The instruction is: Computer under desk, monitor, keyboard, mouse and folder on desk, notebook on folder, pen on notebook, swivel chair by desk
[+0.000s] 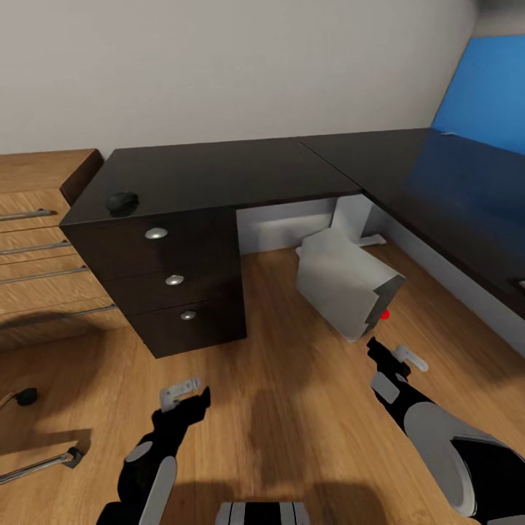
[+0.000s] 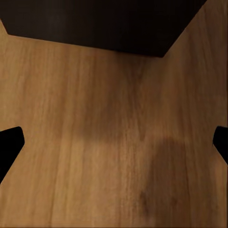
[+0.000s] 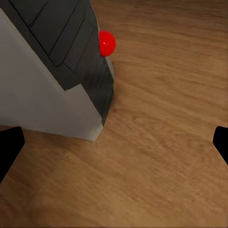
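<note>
A light-grey computer [image 1: 348, 286] stands on the wood-plank floor [image 1: 292, 394] in the knee space of the L-shaped black desk [image 1: 219, 175], turned at an angle, with one rear corner reaching under the desk's edge and the front with its red dot [image 1: 384, 314] out on open floor. A dark mouse [image 1: 122, 202] rests on the glossy top near the desk's left end, above a dark pedestal with three drawers [image 1: 175, 281]. At the upper right a bright-blue panel rises behind the desk. A low oak drawer unit [image 1: 40, 248] stands to the left of the desk, and chrome chair legs on castors [image 1: 44, 459] show at the left edge. The right gripper [image 1: 394, 359] hovers just in front of the computer's front corner, apart from it, fingers spread wide with nothing between them; its wrist camera looks onto the dark front panel [image 3: 76, 42]. The left gripper [image 1: 182, 394] hangs over bare floor near the pedestal's foot, likewise parted and empty.
</note>
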You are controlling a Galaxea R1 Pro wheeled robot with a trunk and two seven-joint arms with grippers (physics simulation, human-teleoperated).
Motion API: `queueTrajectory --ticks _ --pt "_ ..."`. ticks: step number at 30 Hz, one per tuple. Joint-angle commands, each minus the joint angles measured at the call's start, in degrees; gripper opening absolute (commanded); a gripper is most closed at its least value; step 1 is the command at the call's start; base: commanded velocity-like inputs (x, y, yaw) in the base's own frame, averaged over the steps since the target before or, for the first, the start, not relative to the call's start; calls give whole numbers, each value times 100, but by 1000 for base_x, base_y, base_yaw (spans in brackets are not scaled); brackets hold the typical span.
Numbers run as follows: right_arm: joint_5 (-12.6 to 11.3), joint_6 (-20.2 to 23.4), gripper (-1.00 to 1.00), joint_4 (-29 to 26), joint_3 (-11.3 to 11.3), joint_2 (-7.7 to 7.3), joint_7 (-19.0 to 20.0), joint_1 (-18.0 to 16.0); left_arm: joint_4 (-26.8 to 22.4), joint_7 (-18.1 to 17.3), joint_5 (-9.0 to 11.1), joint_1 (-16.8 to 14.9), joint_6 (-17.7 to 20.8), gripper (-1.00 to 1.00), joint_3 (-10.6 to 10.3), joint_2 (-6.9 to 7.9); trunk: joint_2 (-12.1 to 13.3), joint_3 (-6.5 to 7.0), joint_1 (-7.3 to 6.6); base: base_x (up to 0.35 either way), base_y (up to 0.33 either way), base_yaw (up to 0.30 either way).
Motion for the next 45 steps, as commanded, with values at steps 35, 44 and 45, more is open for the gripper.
queueTrajectory --ticks 35,44,45 --pt "22 -24 100 -282 23 -197 30 -3 -87 52 59 -3 21 100 154 8 -2 -4 -1 131 0 0" --pt "23 -34 100 -287 825 -197 52 -3 -85 57 59 -1 21 100 145 4 -2 -4 -1 182 0 0" --pt "24 -36 100 -287 882 -197 53 -3 -85 58 59 -1 21 100 145 4 -2 -4 -1 46 0 0"
